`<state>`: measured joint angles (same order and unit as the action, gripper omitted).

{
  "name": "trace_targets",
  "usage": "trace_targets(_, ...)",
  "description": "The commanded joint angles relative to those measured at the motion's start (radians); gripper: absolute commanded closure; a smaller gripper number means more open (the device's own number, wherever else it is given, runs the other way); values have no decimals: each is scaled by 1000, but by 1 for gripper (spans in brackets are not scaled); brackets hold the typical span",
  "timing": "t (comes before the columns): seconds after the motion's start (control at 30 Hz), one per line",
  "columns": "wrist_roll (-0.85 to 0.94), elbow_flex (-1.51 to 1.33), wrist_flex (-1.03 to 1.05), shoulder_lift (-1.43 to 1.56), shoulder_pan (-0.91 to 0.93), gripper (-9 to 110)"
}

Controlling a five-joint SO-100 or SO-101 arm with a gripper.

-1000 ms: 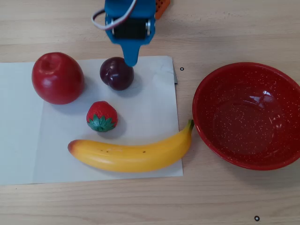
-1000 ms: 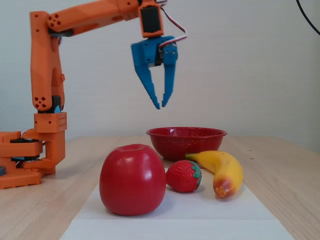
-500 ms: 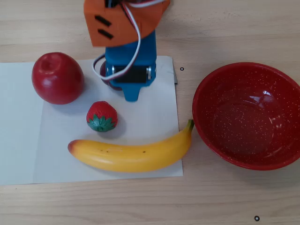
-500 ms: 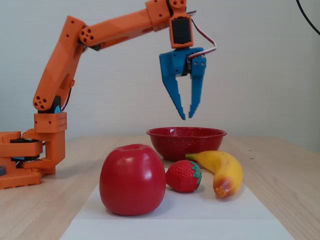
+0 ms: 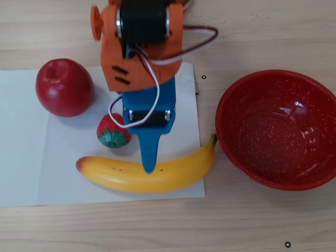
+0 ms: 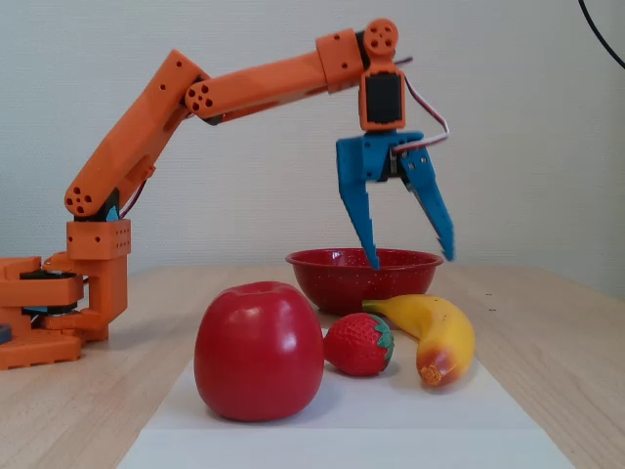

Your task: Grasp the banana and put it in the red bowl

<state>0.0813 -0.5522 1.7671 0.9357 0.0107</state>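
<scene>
The yellow banana lies on its side across the lower edge of a white paper sheet, orange-red end to the left and stem pointing right towards the red bowl. In the fixed view the banana lies in front of the bowl, which is empty. My blue gripper hangs over the banana's middle with its fingers pointing down. In the fixed view the gripper is open and empty, and its tips are clearly above the banana.
A red apple sits at the upper left of the paper. A toy strawberry lies just above the banana, beside my gripper. In the fixed view the apple and strawberry stand in front.
</scene>
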Motion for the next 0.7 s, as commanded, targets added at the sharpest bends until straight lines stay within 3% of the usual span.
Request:
trace_targets(0.0, 28, 91, -35, 60, 48, 55)
trace_targets(0.17, 34, 71, -63, 31, 57, 37)
trace_targets(0.67, 5, 130, -160, -94, 84, 29)
